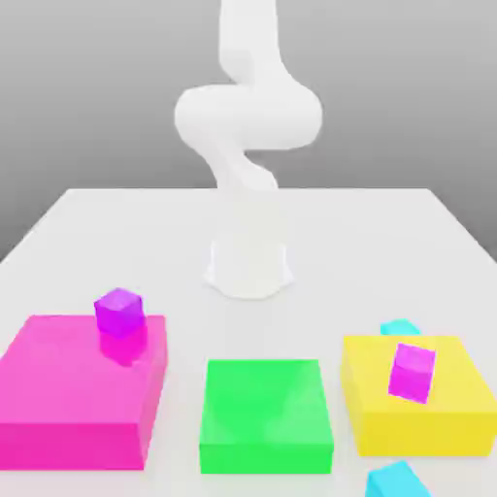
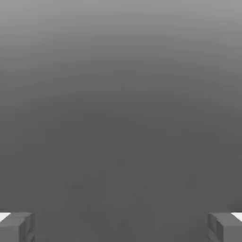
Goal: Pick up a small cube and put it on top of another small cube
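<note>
Small cube (image 1: 398, 481), cyan: on bench (image 1: 116, 243), just before yellow block (image 1: 417, 408); jaws spread wide, empty (fingertips (image 2: 16, 227) far apart); descend centred, then carry to violet cube (image 1: 118, 312).

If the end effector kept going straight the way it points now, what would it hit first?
Nothing visible: past the end effector, its fingertips wide apart, the hand view has plain grey background, so the way looks free, though depth is unclear.

The arm (image 1: 248, 116) is plain glossy white, built of thick rounded segments, and stands on a round white base (image 1: 248, 267). In the hand view, the gripper (image 2: 121, 227) has two blocky grey fingers (image 2: 16, 228) with white tops.
</note>
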Controlling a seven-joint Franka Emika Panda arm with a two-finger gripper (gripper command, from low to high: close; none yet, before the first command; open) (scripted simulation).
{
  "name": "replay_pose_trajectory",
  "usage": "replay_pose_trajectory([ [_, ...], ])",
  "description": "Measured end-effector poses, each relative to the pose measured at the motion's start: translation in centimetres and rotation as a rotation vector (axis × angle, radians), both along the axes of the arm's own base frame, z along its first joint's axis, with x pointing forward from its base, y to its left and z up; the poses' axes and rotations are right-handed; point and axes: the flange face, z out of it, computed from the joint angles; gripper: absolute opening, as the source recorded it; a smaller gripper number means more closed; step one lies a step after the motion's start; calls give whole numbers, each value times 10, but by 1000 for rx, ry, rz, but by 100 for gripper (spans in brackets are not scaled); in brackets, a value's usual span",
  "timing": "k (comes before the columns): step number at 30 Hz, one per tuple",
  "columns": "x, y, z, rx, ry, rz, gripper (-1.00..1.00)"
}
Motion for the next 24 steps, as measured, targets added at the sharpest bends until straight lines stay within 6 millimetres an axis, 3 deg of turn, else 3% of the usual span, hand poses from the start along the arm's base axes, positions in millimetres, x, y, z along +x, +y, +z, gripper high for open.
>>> replay_pose_trajectory([
  [6, 70, 29, -81, -37, 152, 52, 0],
  [12, 119, 61, -174, -70, 299, 112, 0],
  [18, 146, 97, -276, -97, 444, 183, 0],
  [24, 150, 129, -384, -115, 589, 252, 0],
])
